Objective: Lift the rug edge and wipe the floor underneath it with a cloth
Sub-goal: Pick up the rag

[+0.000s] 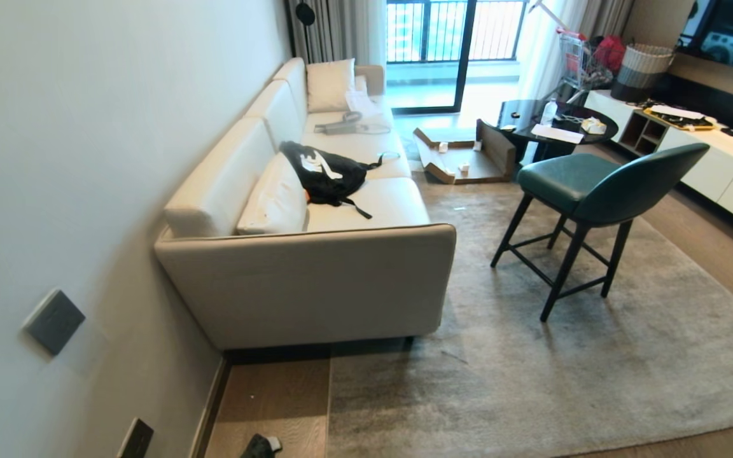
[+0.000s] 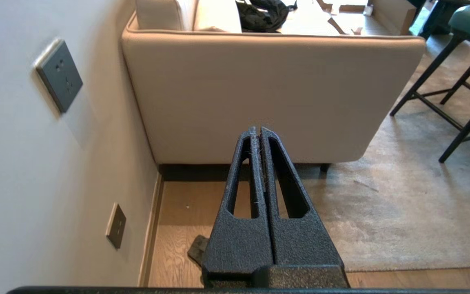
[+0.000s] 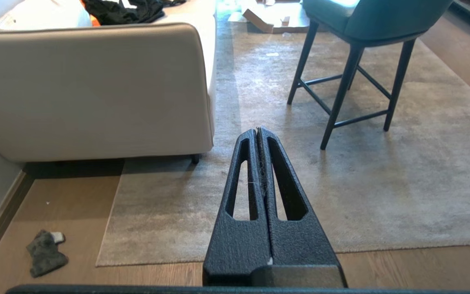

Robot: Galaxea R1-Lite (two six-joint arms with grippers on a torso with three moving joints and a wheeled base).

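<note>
1. Sprawling over most of the room, the pale grey rug (image 1: 564,356) lies flat on the brown wood floor (image 1: 271,407), one side running under the cream sofa (image 1: 315,280).
2. Rug edge (image 3: 106,228) and its square corner sit flat, near the wall, just past the sofa's end.
3. Green chair (image 1: 595,191) stands on the rug, well apart from that corner.
4. Left claw (image 2: 258,130) and right claw (image 3: 257,131) both hang in the air, fingers pressed together, holding nothing.
5. Crumpled grey cloth (image 3: 45,253) lies on bare floor between skirting and rug edge, touching neither.
</note>
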